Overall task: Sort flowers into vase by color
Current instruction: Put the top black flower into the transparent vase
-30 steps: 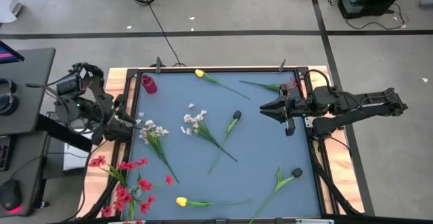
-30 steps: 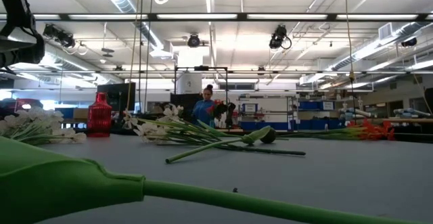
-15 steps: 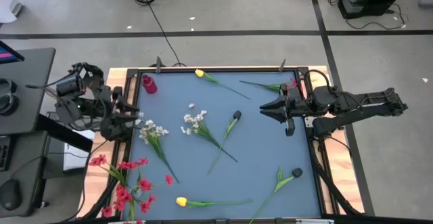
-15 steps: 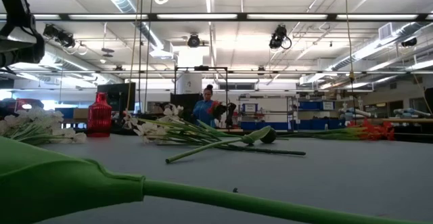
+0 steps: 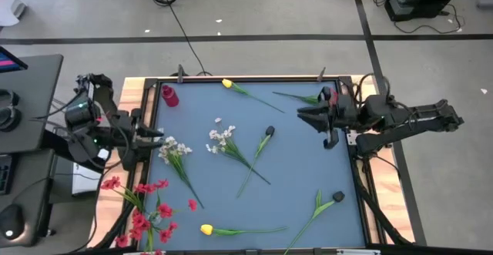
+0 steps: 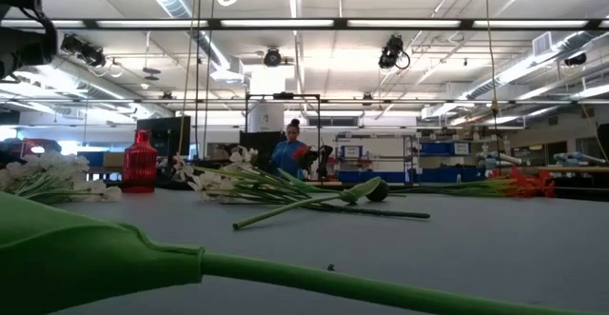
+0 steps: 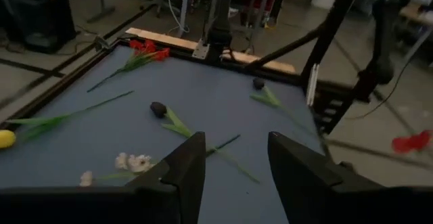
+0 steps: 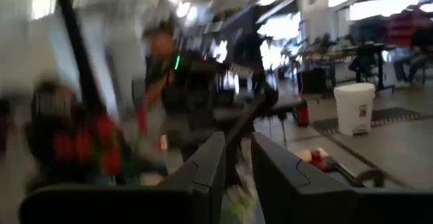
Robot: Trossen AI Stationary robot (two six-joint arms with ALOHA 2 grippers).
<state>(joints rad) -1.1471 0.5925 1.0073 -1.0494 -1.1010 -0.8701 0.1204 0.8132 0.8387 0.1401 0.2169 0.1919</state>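
The small red vase (image 5: pixel 169 95) stands upright near the table's far left corner, also in the low view (image 6: pixel 139 163). Flowers lie flat on the blue mat: two white sprays (image 5: pixel 173 149) (image 5: pixel 222 138), yellow tulips (image 5: pixel 226 83) (image 5: pixel 206 229), dark-budded stems (image 5: pixel 269 132) (image 5: pixel 337 197) and a red-blossomed stem (image 5: pixel 327 97). More red sprays (image 5: pixel 146 209) lie over the near left edge. My left gripper (image 5: pixel 154 135) hovers open at the left edge, beside a white spray. My right gripper (image 5: pixel 304 115) hangs above the mat's right side, near the red-blossomed stem, its fingers (image 8: pixel 210 163) a little apart.
A raised dark frame (image 5: pixel 246 78) borders the mat. A thick green stem (image 6: pixel 285 277) lies right in front of the low camera. The mat's middle right (image 5: pixel 308 159) is bare. A person stands in the room far behind the table (image 6: pixel 285 153).
My left gripper has moved a little toward the white spray. My right gripper has shifted slightly toward the far edge and is still in motion. No flower has moved.
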